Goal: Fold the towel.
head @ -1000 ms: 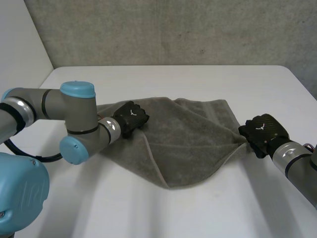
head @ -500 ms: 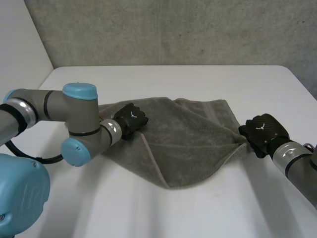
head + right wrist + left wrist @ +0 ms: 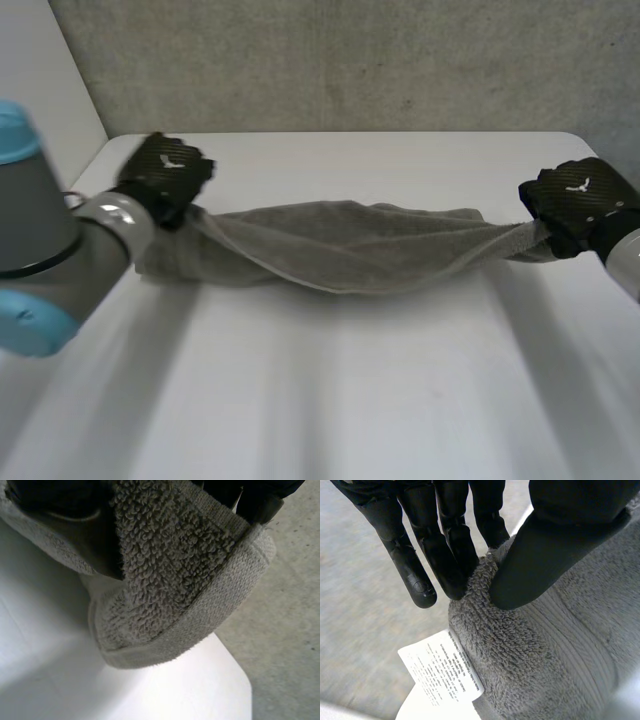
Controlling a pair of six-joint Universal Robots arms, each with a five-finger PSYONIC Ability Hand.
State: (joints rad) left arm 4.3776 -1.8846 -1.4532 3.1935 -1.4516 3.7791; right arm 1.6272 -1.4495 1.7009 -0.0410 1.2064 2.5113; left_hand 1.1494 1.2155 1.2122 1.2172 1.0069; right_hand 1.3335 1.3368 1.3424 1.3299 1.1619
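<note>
The grey towel hangs stretched between my two hands, its near side lifted above the white table and sagging in the middle. My left hand pinches the towel's left end; in the left wrist view its thumb presses a towel corner against its fingers, and a white care label hangs just beyond the fingertips. My right hand grips the towel's right end. In the right wrist view a folded towel corner sticks out of the right hand.
A grey wall runs behind the table's far edge. The table's left corner lies under my left arm. The table's right edge lies near my right hand.
Both hands have risen and moved apart, pulling the towel's near side off the table into a sagging band. My left hand has closed on the towel's left corner; the right kept its grip.
</note>
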